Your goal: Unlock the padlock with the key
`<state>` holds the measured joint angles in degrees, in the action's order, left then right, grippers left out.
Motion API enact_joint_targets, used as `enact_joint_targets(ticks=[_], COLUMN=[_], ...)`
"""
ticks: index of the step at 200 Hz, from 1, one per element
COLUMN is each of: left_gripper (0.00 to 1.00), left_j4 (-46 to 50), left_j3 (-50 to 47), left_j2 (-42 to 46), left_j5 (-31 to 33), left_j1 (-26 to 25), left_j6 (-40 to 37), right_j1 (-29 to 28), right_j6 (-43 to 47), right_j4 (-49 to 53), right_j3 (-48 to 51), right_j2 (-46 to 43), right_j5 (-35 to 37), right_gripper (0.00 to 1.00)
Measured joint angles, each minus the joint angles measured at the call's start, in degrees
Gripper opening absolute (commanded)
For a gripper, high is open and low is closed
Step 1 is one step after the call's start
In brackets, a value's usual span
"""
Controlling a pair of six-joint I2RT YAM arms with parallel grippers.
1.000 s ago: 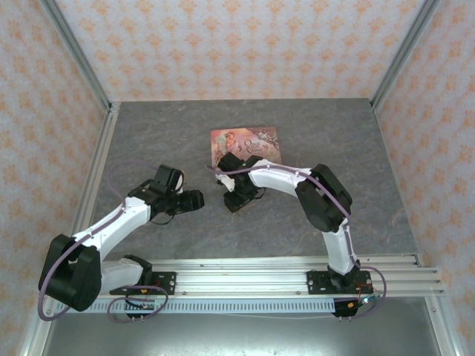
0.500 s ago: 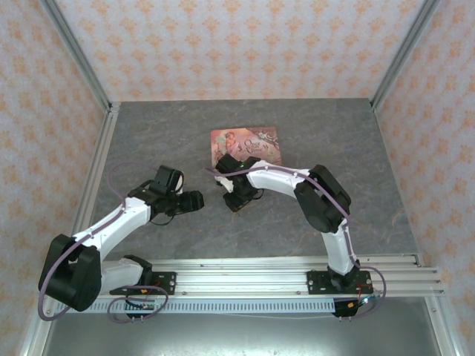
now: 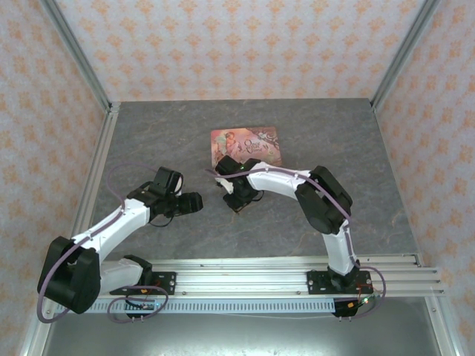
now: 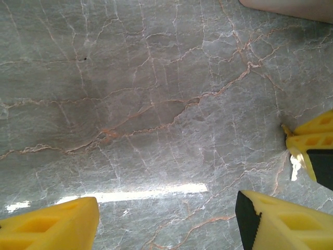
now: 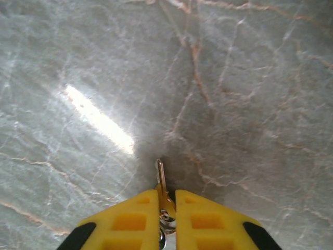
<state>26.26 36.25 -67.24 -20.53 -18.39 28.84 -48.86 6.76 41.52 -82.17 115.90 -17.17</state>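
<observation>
Key [image 5: 161, 178]: pinched in right tool [image 5: 166, 195], blade poking forward, likely for inserting.
Left tool [image 4: 165, 208]: wide, empty, above bench [image 4: 156, 104].

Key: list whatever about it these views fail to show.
- Right wrist view: the key's head is buried between the shut fingers of the right end effector and cut by the bottom edge.
- Left wrist view: the key is a small blurred glint at the right edge; teeth unreadable.
- Top external view: too small to pick out beneath the right arm.
</observation>
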Motion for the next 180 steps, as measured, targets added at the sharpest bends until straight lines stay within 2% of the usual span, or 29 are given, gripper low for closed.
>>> enact_joint_targets(ticks=[24, 90, 142, 180], left_gripper=[0.72, 0.68, 0.67, 0.66], left_j4=[0.1, -0.1, -3.5, -11.2], left_j3=[0.0, 0.0, -0.3, -2.5], left_j2=[0.7, 7.7, 13.8, 19.9], left_j5=[0.0, -0.5, -4.7, -10.6], left_j1=[0.0, 0.0, 0.0, 0.0], left_j6=[-0.3, -0.5, -0.2, 0.2], right_j1=[-0.6, 0.0, 7.2, 7.9], right_j6=[-0.9, -5.2, -13.1, -15.2], right_j4=[-1.3, -9.4, -25.7, -35.9], right_j3=[1.5, 10.7, 22.2, 26.2], right_j2=[-1.7, -9.3, -22.5, -28.9], right_j5=[-1.0, -4.6, -15.0, -25.4], right_gripper=[0.00, 0.00, 0.00, 0.00])
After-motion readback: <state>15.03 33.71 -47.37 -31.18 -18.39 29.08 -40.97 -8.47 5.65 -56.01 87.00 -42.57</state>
